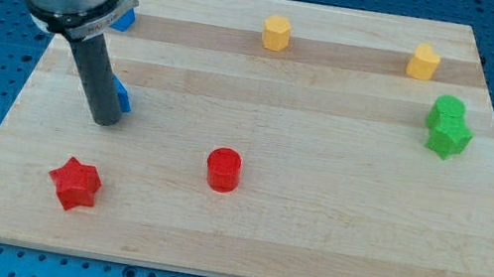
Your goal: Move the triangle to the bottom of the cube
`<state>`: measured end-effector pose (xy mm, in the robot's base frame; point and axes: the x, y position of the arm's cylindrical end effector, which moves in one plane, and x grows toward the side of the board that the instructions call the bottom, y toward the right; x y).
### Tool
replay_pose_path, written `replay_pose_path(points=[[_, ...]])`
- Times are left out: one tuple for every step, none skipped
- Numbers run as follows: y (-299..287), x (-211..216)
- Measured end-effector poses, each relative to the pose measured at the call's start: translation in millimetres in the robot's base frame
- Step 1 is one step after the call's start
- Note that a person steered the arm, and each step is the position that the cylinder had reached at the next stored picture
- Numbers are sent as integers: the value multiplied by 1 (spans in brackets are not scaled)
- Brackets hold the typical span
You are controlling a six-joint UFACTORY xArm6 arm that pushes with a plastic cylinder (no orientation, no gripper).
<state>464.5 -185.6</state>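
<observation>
My tip [104,121] rests on the wooden board [333,224] at the view's left. A small blue block [122,96], perhaps the triangle, pokes out from the rod's right side, touching it just above the tip; most of it is hidden. A second blue block [125,19], perhaps the cube, sits near the board's top left corner, partly hidden behind the arm's metal body. Its shape cannot be made out for sure. It lies well above the first blue block in the view.
A red cylinder [224,170] stands at the middle bottom and a red star [75,183] at the bottom left. Two yellow blocks [277,33] [424,61] sit along the top. Two green blocks [449,109] [449,138] touch at the right.
</observation>
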Motion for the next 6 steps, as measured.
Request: replay_pose_path(points=[[0, 1], [23, 24], [48, 18], [42, -16], [19, -19], [-3, -24]])
